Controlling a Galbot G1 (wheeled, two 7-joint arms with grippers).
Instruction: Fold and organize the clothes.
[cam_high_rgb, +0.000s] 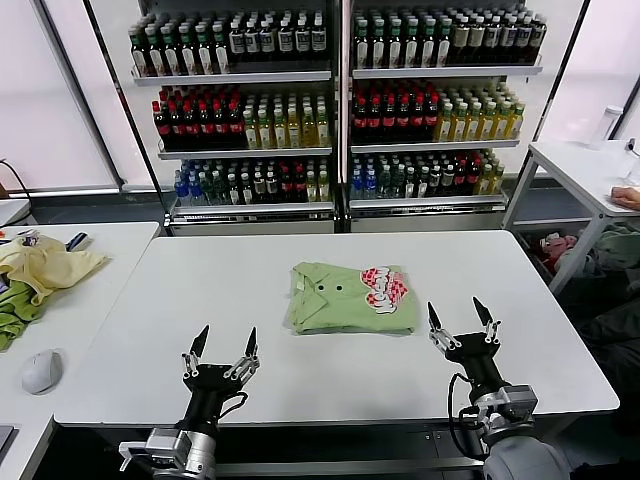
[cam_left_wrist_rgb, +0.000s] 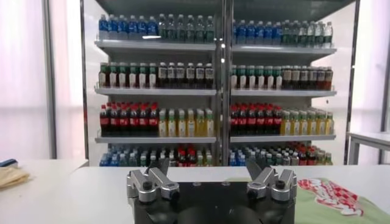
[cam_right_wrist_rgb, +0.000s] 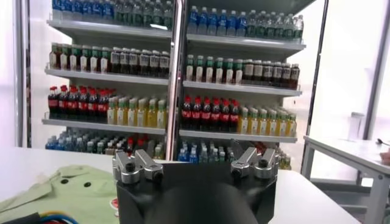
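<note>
From the head view, the shirt (cam_high_rgb: 352, 297) is seen folded mid-table, the left gripper (cam_high_rgb: 222, 352) and right gripper (cam_high_rgb: 460, 320) held spread and empty near the front edge, seemingly withdrawn because folding looks finished; both wrist views show its green cloth (cam_left_wrist_rgb: 341, 204) (cam_right_wrist_rgb: 67, 193) beyond the fingers.

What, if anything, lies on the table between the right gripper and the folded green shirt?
Nothing: in the head view only bare white table separates the open right gripper from the shirt.
</note>
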